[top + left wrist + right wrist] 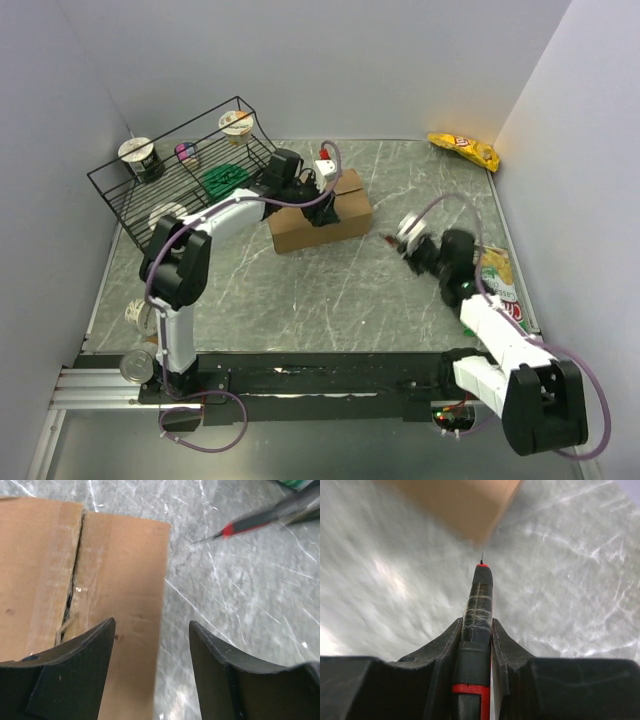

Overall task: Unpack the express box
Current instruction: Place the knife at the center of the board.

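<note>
Top external | express box point(300, 231) long axis left-right; left gripper point(151, 626) released; right gripper point(476, 623) grasping knife point(481, 587)

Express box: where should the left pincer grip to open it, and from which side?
Probably the edge of a flap at the centre seam, from above: the tape there looks split, leaving a gap for one finger of the open left pincer.

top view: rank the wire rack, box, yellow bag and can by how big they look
Largest to smallest:
1. wire rack
2. box
3. yellow bag
4. can
The can sits nearer the camera than the bag and still looks smaller.
</note>
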Controlling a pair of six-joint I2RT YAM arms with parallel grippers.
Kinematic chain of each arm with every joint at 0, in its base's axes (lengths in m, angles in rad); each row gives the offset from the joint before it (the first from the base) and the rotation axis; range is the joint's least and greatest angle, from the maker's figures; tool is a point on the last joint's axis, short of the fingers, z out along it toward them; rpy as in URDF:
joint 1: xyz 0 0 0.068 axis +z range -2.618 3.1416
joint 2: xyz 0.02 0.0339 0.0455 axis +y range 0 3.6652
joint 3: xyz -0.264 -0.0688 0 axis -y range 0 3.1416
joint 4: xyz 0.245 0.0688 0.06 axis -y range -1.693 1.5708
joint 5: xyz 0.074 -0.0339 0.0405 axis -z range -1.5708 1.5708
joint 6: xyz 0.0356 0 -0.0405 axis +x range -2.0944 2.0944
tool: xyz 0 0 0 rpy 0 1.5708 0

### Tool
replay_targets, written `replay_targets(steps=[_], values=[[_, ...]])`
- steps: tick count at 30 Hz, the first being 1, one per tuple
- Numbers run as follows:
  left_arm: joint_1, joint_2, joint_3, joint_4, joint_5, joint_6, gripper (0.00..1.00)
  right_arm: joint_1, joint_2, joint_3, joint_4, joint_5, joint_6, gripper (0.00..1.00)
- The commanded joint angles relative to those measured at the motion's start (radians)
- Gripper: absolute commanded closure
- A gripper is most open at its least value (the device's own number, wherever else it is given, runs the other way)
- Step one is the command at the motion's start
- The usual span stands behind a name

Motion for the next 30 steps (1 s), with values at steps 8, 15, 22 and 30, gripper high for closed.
replay_targets(steps=[8, 15, 22, 30], values=[[0.059, -0.174, -0.02, -0.152, -0.132, 0.118, 0.33, 0.055, -0.149, -0.122, -0.067, -0.009, -0.416, 0.0], [0.165, -0.296, -0.121, -0.187, -0.199, 0.026, 0.35, 0.055, 0.085, 0.293, -0.166, -0.158, -0.016, 0.0], [0.214, -0.445, -0.327, -0.198, -0.236, -0.025, 0.46, 0.065, 0.668, 0.782, -0.117, 0.156, 0.439, 0.26], [0.218, -0.416, -0.379, -0.238, -0.359, 0.012, 0.76, 0.127, 0.936, 0.974, -0.101, 0.157, 0.221, 0.56]])
